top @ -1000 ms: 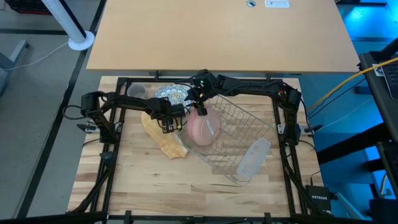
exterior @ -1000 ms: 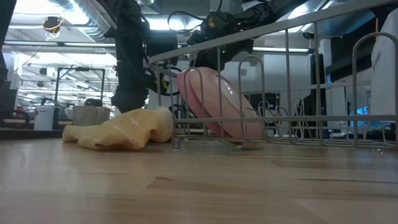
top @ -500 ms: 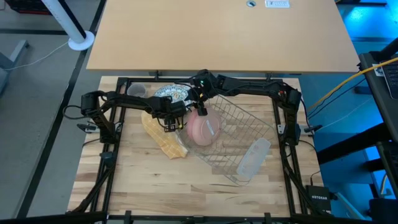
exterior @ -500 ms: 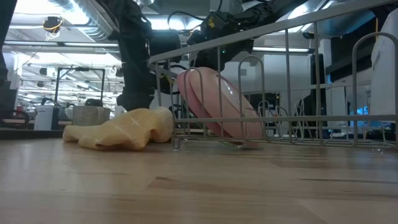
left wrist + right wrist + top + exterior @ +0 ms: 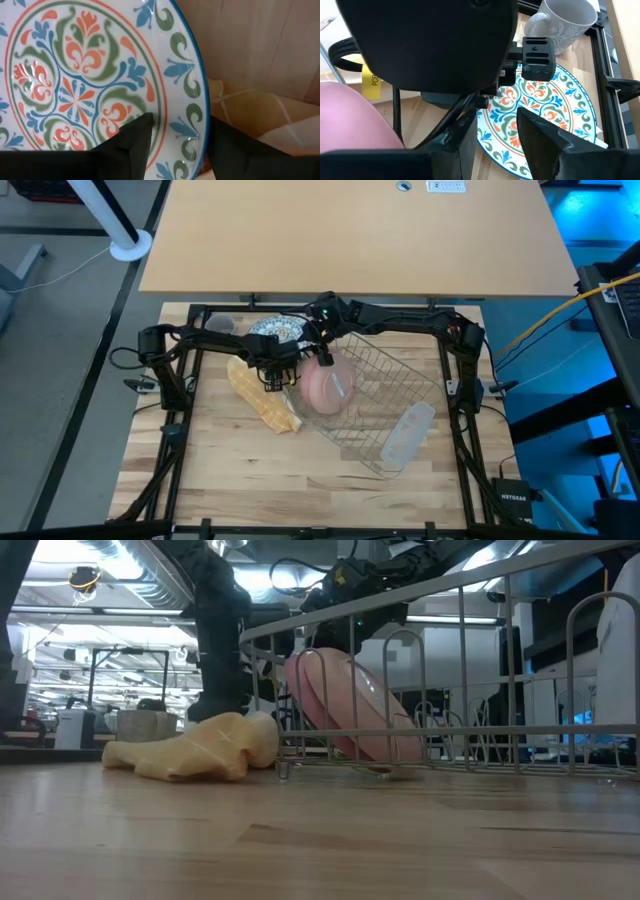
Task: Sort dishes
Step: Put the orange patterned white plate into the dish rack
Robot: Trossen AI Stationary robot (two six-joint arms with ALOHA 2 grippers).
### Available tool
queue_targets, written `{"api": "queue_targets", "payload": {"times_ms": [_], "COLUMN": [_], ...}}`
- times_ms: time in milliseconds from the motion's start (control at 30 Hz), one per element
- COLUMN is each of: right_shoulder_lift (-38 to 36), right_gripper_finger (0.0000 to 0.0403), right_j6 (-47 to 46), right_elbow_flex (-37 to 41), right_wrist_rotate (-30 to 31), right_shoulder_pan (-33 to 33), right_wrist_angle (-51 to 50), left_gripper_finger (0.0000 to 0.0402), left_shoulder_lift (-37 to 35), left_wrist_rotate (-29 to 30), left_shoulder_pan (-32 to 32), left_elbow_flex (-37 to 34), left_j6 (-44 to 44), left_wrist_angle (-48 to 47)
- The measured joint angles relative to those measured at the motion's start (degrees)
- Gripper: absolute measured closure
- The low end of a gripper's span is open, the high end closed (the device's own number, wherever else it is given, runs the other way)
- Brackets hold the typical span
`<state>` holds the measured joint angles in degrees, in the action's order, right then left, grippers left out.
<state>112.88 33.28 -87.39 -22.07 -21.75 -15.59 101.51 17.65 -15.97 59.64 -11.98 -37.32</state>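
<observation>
While the pink plate [image 5: 328, 385] leans on edge inside the wire rack [image 5: 385, 405], tilted against its uprights, both grippers crowd the rack's far-left end. From the low view the pink plate [image 5: 352, 705] stands slanted between the wires, its lower rim on the rack floor.

The left gripper [image 5: 275, 370] reaches in from the left and sits over the patterned plate [image 5: 275, 330], which lies flat on the table behind the yellow cloth [image 5: 262, 395]. In the left wrist view its fingers [image 5: 132, 142] are parted, one over the plate's painted face and the other past the blue rim [image 5: 202, 100], so the rim runs through the gap; whether the pads touch the plate is hard to say from here. The cloth [image 5: 260, 115] lies just beside that rim.

The right gripper [image 5: 322, 350] hangs at the pink plate's top edge. Its fingers [image 5: 540, 137] stand apart in the right wrist view, with the patterned plate [image 5: 545, 107] showing between them and pink [image 5: 355, 120] off to one side; it holds nothing that I can see.

A grey mug [image 5: 565, 22] stands upright just beyond the patterned plate. A clear tray [image 5: 408, 435] rests at the rack's near-right end.
</observation>
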Motion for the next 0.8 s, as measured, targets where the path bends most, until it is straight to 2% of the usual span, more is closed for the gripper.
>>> {"api": "queue_targets", "payload": {"times_ms": [167, 467, 800], "right_shoulder_lift": [0.0, 0.0, 0.0], "right_gripper_finger": [0.026, 0.026, 0.026], "right_j6": [0.02, 0.02, 0.07], "right_elbow_flex": [0.0, 0.0, 0.0], "right_wrist_rotate": [-0.02, -0.04, -0.06], "right_shoulder_pan": [-0.01, -0.01, 0.01], "right_wrist_angle": [0.02, 0.09, 0.18], "left_gripper_finger": [0.027, 0.0389, 0.0401], "left_shoulder_lift": [-0.15, -0.15, -1.5], "left_wrist_rotate": [0.73, 1.32, 0.56], "left_shoulder_pan": [0.02, 0.02, 0.11], "left_elbow_flex": [0.0, 2.04, 3.13], "left_j6": [0.01, -0.04, 0.35], "left_wrist_angle": [-0.04, -2.55, -3.18]}}
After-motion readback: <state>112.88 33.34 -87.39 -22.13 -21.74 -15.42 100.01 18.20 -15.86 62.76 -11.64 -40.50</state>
